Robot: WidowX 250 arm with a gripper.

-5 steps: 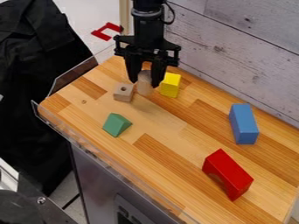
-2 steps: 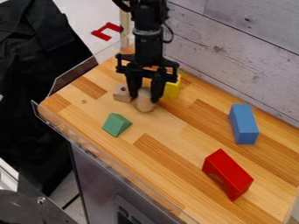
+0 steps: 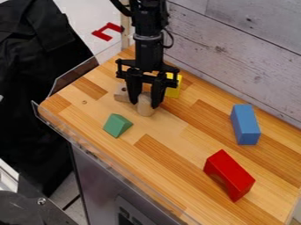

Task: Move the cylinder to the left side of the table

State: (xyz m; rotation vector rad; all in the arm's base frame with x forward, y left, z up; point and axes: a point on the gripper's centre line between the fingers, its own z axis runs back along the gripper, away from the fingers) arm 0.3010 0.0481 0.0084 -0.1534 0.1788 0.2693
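1. Two fingers of the black gripper (image 3: 145, 104) are closed on the pale wooden cylinder (image 3: 145, 108), one on each side, with its rounded end showing between the tips.
2. The cylinder is at the upper left part of the wooden table (image 3: 194, 132), roughly upright; whether its base touches the wood, I cannot tell.
3. Just beside it is the small tan wooden cube with a hole (image 3: 121, 93), close to one finger. A sideways move at this height could shove the cube or knock the cylinder askew against it.
4. The yellow block (image 3: 174, 91) is near the other finger, so opening wide here might nudge it.
5. The green triangular wooden prism (image 3: 117, 125) lies towards the near-left edge. A low carry in that direction would probably bump it, and the cylinder could twist in the grip.
6. Smooth, curved sides leave little for the fingers to hold; a weak or off-centre pinch may let the cylinder slip.
7. Released tilted or too high, it would likely topple and roll, perhaps over the table's edge.
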